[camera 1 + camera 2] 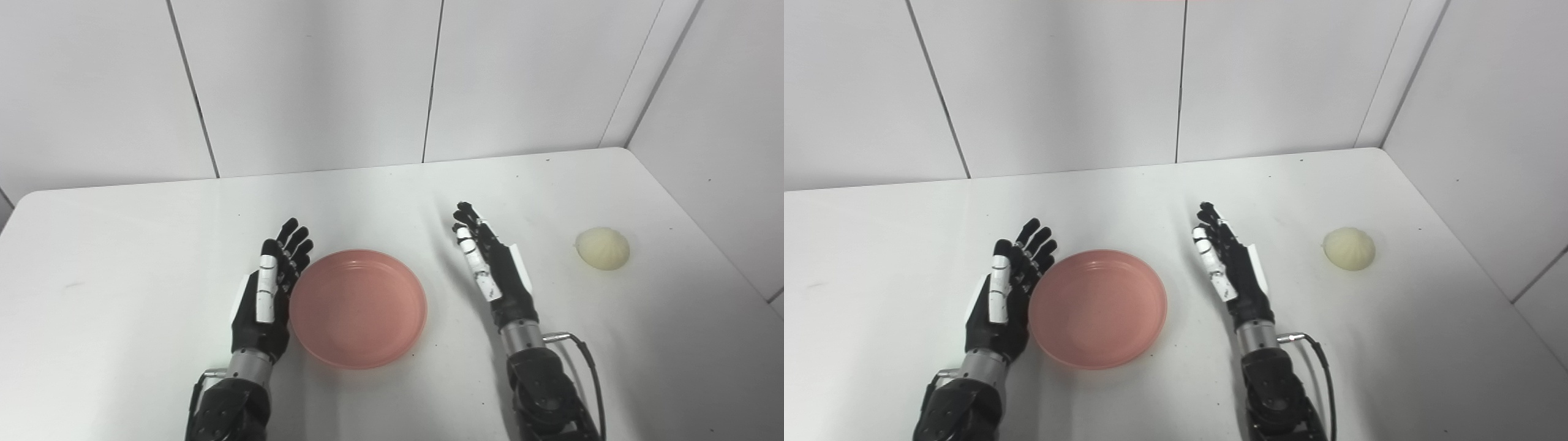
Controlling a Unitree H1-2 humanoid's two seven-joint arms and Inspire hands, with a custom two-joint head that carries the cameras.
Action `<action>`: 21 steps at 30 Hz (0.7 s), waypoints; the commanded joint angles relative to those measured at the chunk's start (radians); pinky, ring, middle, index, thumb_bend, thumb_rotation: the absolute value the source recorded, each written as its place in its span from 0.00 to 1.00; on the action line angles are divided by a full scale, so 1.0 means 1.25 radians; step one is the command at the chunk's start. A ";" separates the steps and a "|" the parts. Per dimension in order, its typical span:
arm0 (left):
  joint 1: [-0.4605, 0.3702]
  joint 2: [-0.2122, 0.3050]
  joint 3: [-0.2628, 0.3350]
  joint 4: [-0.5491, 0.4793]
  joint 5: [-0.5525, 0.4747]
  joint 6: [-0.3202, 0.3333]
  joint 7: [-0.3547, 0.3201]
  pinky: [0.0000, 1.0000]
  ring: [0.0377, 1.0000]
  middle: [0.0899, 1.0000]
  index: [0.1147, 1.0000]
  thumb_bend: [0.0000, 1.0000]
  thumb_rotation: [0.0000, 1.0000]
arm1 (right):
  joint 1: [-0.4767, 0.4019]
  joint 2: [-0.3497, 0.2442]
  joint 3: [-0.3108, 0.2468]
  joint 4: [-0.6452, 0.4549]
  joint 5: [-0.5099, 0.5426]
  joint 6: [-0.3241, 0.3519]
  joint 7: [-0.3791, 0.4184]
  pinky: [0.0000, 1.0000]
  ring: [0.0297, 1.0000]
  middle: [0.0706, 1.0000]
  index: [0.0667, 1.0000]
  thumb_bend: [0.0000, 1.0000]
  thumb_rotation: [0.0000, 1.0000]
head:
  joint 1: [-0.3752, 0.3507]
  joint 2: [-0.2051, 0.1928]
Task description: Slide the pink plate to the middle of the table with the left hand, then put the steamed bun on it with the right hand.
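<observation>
A pink plate (pixel 358 306) lies on the white table (pixel 122 245), near the front and about the middle. My left hand (pixel 271 289) stands edge-on against the plate's left rim, fingers straight and open, holding nothing. To the right of the plate, a short gap away, my right hand (pixel 490 263) is also open and upright with nothing in it. The steamed bun (pixel 603 247), pale yellow and round, rests on the table well to the right of the right hand.
White wall panels (pixel 306 79) rise behind the table and along its right side (pixel 723 122). A cable (pixel 588 361) loops off the right wrist. The table's right edge runs close past the bun.
</observation>
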 commanded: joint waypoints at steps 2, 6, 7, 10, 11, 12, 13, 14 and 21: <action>0.001 -0.008 -0.012 0.027 0.021 -0.032 -0.003 1.00 0.96 0.95 0.93 0.64 1.00 | -0.023 -0.003 -0.023 -0.017 0.032 -0.029 -0.007 0.86 0.84 0.85 0.87 0.57 0.90 | 0.016 -0.004; -0.012 -0.010 -0.017 0.057 0.041 -0.054 -0.001 1.00 0.98 0.96 0.94 0.63 1.00 | -0.044 -0.041 -0.046 -0.026 0.024 -0.031 -0.006 0.86 0.84 0.86 0.87 0.57 0.86 | 0.039 -0.006; -0.015 -0.013 -0.016 0.063 0.044 -0.058 0.002 1.00 0.98 0.96 0.94 0.63 1.00 | -0.050 -0.055 -0.051 -0.029 0.017 -0.034 -0.006 0.86 0.83 0.86 0.87 0.57 0.86 | 0.069 -0.005; -0.020 -0.023 -0.013 0.075 0.048 -0.065 0.012 1.00 0.97 0.95 0.93 0.63 1.00 | -0.066 -0.081 -0.076 -0.040 0.041 -0.028 0.000 0.86 0.84 0.86 0.87 0.57 0.80 | 0.102 -0.005; -0.023 -0.029 -0.012 0.084 0.058 -0.072 0.024 1.00 0.97 0.95 0.93 0.63 1.00 | -0.075 -0.107 -0.083 -0.043 0.023 -0.019 -0.002 0.87 0.85 0.86 0.88 0.57 0.78 | 0.130 -0.006; -0.026 -0.033 -0.012 0.090 0.065 -0.077 0.032 0.99 0.95 0.94 0.92 0.63 1.00 | -0.080 -0.125 -0.087 -0.044 0.007 -0.012 -0.003 0.86 0.86 0.86 0.88 0.57 0.76 | 0.130 -0.006; -0.030 -0.036 -0.011 0.100 0.069 -0.084 0.037 0.99 0.94 0.93 0.91 0.63 1.00 | -0.088 -0.157 -0.093 -0.045 -0.016 0.003 -0.001 0.85 0.87 0.87 0.88 0.57 0.74 | 0.142 -0.009; -0.033 -0.039 -0.011 0.108 0.072 -0.087 0.039 0.99 0.94 0.93 0.91 0.63 1.00 | -0.095 -0.188 -0.097 -0.043 -0.044 0.017 -0.002 0.84 0.87 0.87 0.87 0.53 0.67 | 0.142 -0.010; -0.045 -0.043 -0.005 0.114 0.067 -0.081 0.035 1.00 0.97 0.95 0.92 0.63 1.00 | -0.122 -0.301 -0.128 -0.031 -0.114 0.112 -0.005 0.72 0.84 0.86 0.86 0.67 0.49 | 0.130 -0.014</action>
